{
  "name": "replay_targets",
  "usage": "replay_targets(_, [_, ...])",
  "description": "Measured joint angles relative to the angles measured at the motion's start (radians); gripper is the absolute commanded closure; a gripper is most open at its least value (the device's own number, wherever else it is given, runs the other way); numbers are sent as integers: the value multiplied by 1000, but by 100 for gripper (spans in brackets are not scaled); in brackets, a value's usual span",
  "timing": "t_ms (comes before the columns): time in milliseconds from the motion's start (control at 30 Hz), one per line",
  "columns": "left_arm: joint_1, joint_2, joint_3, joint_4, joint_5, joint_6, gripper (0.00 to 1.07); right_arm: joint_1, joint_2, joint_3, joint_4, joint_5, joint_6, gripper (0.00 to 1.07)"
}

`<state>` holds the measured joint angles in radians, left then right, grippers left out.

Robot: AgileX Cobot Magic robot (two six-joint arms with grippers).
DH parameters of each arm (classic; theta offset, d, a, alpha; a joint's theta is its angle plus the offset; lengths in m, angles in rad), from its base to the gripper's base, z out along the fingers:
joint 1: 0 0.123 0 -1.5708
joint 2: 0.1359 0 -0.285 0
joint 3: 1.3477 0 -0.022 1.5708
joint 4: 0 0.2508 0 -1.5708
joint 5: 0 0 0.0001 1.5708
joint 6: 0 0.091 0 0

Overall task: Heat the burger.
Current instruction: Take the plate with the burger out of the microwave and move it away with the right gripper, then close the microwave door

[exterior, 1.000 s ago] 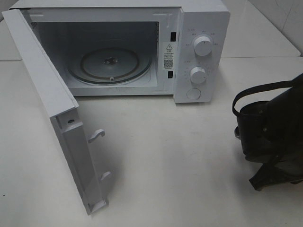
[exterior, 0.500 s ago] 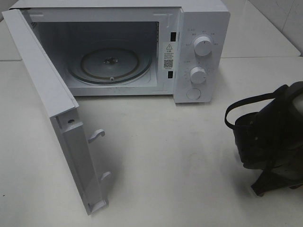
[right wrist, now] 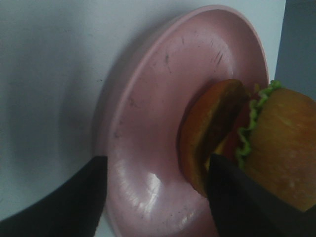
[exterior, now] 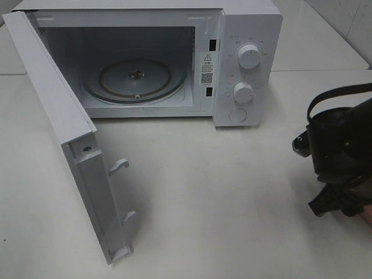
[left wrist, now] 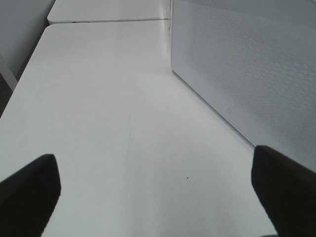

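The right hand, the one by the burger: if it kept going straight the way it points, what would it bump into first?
Most likely the pink plate: it fills the gap between the right hand's fingers. The burger lies just off to one side, so it might be brushed too; depth is hard to judge.

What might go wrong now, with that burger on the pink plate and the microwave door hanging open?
The burger lies tipped with its layers splayed on the plate, so the right pincer may scatter it. The plate sits far right of the microwave; on the way the burger could slide off.
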<state>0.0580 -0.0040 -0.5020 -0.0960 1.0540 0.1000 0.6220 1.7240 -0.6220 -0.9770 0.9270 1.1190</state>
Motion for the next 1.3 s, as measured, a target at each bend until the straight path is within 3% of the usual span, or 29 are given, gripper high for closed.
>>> replay_targets(233, [0, 0, 0, 0, 0, 0, 6, 0, -175, 0, 127, -97, -206, 44])
replay_targets(500, [0, 0, 0, 0, 0, 0, 6, 0, -375, 0, 294, -181, -474, 26])
replay_targets(900, [0, 0, 0, 0, 0, 0, 6, 0, -602, 0, 576, -159, -725, 29])
replay_targets(1067, [0, 0, 0, 0, 0, 0, 6, 0, -729, 0, 772, -81, -894, 30])
replay_targets(1300, [0, 0, 0, 0, 0, 0, 6, 0, -836, 0, 832, -3, -943, 31])
